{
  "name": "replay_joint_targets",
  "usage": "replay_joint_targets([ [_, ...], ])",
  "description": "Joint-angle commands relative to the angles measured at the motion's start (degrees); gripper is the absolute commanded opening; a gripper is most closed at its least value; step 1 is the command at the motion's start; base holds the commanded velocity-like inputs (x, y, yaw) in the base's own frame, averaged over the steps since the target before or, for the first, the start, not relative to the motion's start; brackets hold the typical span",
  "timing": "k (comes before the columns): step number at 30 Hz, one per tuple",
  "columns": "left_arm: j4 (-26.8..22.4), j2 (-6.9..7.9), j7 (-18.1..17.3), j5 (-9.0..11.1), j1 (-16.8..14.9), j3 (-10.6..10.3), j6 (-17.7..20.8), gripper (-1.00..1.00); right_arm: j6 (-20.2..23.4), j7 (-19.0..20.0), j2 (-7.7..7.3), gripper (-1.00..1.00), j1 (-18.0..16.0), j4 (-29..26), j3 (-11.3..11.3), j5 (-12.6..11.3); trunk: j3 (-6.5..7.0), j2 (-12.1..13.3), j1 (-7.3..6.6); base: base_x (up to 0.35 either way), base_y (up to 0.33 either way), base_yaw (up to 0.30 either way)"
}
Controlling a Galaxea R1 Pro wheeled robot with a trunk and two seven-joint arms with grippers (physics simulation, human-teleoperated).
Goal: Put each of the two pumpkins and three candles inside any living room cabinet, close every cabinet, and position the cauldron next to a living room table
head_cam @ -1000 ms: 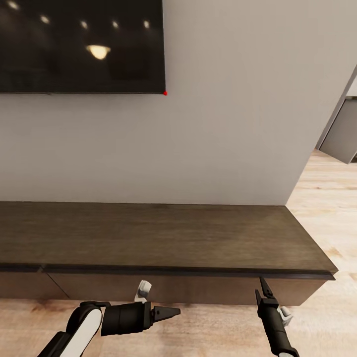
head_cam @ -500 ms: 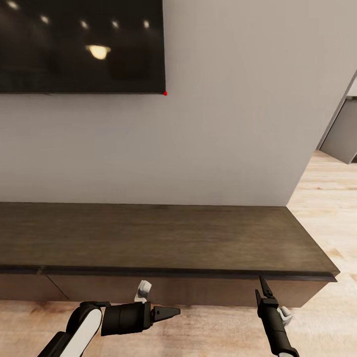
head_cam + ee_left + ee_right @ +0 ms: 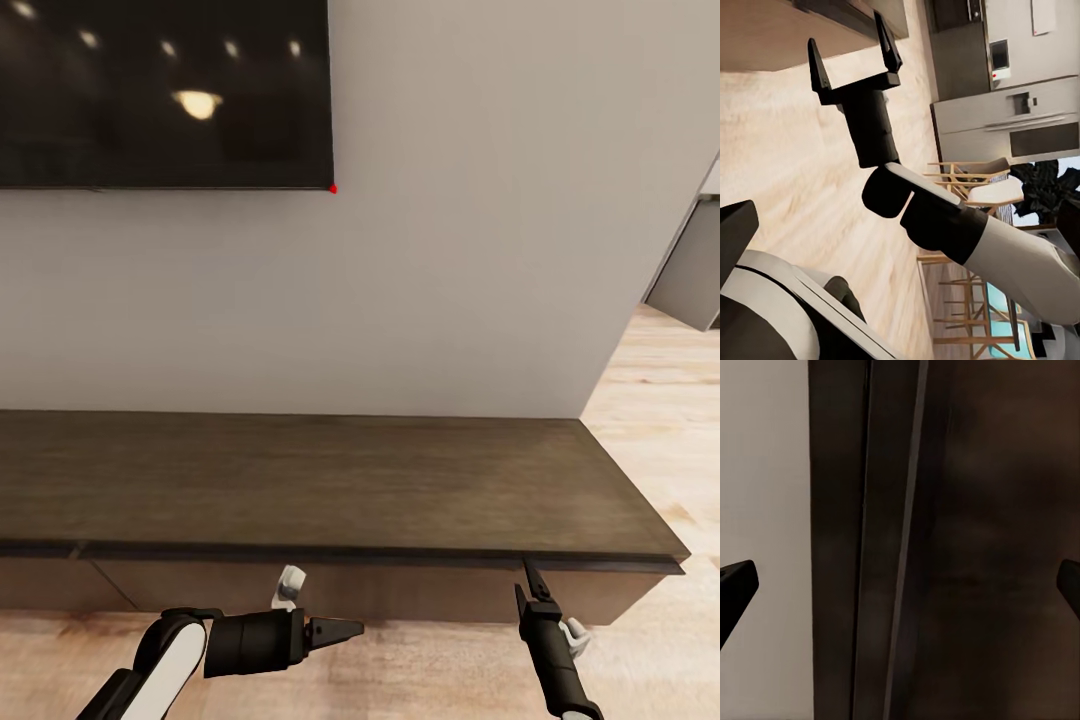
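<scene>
Cabinet [image 3: 330, 480] runs low and long along the pale wall [image 3: 470, 250], its dark brown wood-grain top bare and its flat fronts shut flush under the lip. From where the robot faces it, the cabinet's right end stops at about four o'clock, where light wood floor [image 3: 660, 400] opens toward another room. A black television [image 3: 160, 90] hangs on the wall at around eleven o'clock, with ceiling lights mirrored in its screen.

The left end effector [image 3: 345, 631] hangs low at about seven o'clock, lying sideways and pointing across toward the right, in front of the cabinet front and above the floor. I cannot tell how its fingers stand, since they overlap from this angle.

The right end effector [image 3: 530, 580] is at about five o'clock, pointing up at the cabinet's front edge, its tips close under the overhanging lip near the right end. The left wrist camera catches it from the side [image 3: 853, 54]: the two black fingers are spread wide with nothing between them, reaching toward the cabinet's edge. In the right wrist view the cabinet front [image 3: 967, 540] is very close, with a fingertip [image 3: 735, 585] at each side of the frame, far apart.

Behind the right arm, the left wrist view shows a kitchen with a steel refrigerator [image 3: 1012, 112] and wooden chairs [image 3: 967, 180].
</scene>
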Motion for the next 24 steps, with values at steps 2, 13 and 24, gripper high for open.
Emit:
replay_joint_targets([
  [2, 0.00, 0.03, -0.10, 0.07, -0.04, -0.07, 0.22, 1.00, 0.02, 0.19, -0.02, 1.00, -0.04, 0.04, 0.14, -0.44, -0.05, -0.02, -0.01, 0.103, 0.000, 0.000],
  [13, 0.00, 0.03, -0.10, 0.13, -0.04, -0.31, 0.20, 1.00, 0.02, 0.12, -0.02, 1.00, -0.03, 0.04, 0.14, -0.44, -0.05, -0.02, -0.01, 0.020, 0.000, 0.000],
  [24, 0.00, 0.03, -0.10, 0.15, -0.04, -0.25, 0.21, 1.00, -0.82, 0.07, -0.02, -1.00, -0.03, 0.04, 0.14, -0.53, -0.05, -0.02, -0.01, 0.000, 0.000, 0.000],
])
